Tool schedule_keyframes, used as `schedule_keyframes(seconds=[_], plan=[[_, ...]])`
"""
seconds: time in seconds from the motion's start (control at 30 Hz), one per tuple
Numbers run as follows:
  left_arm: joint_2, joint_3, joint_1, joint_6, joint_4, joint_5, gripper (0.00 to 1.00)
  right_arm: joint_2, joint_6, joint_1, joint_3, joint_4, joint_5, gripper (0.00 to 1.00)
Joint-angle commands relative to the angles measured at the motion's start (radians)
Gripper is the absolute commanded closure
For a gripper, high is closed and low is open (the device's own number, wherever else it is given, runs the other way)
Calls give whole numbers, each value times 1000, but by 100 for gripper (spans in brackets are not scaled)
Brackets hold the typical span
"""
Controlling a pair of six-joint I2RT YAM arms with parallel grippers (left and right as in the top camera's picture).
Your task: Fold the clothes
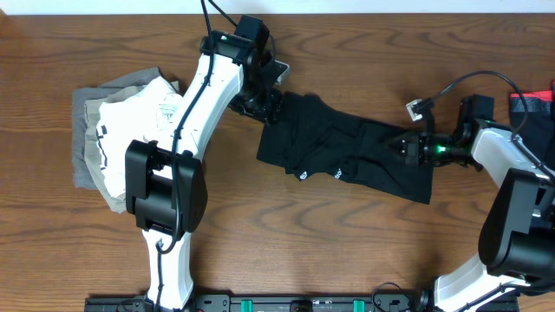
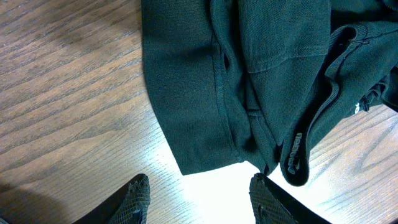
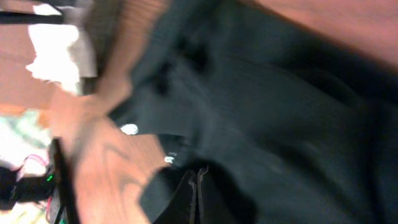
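A black garment (image 1: 347,156) lies crumpled across the middle of the table. It also shows in the left wrist view (image 2: 249,81) and in the blurred right wrist view (image 3: 267,106). My left gripper (image 1: 265,104) is open and empty just beyond the garment's upper left corner; in its wrist view the fingers (image 2: 199,188) straddle bare wood in front of a hem corner. My right gripper (image 1: 408,146) is at the garment's right upper edge; its fingers (image 3: 198,180) are pressed together with the black cloth around them.
A pile of grey and white clothes (image 1: 113,139) lies at the left, under my left arm. A dark and red item (image 1: 531,106) sits at the right edge. A cable with a white plug (image 1: 419,108) hangs near my right arm.
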Motion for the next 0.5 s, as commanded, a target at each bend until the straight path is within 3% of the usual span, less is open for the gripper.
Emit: schedule_keyframes(seconds=[0.0,0.17,0.37,0.47], plan=[[-9,-3,0,-14,-5,-5,46,-16,228,35,-2,2,231,99],[-9,-3,0,-20,-6,-5,46,-16,327,153,-34,-59,349,99],[-9,-3,0,-25,-8,-5,46,-22,-45,249,-35,-224,194,98],[-9,-3,0,-24,-8,-5,46,-29,-69,239,-34,-213,183,99]])
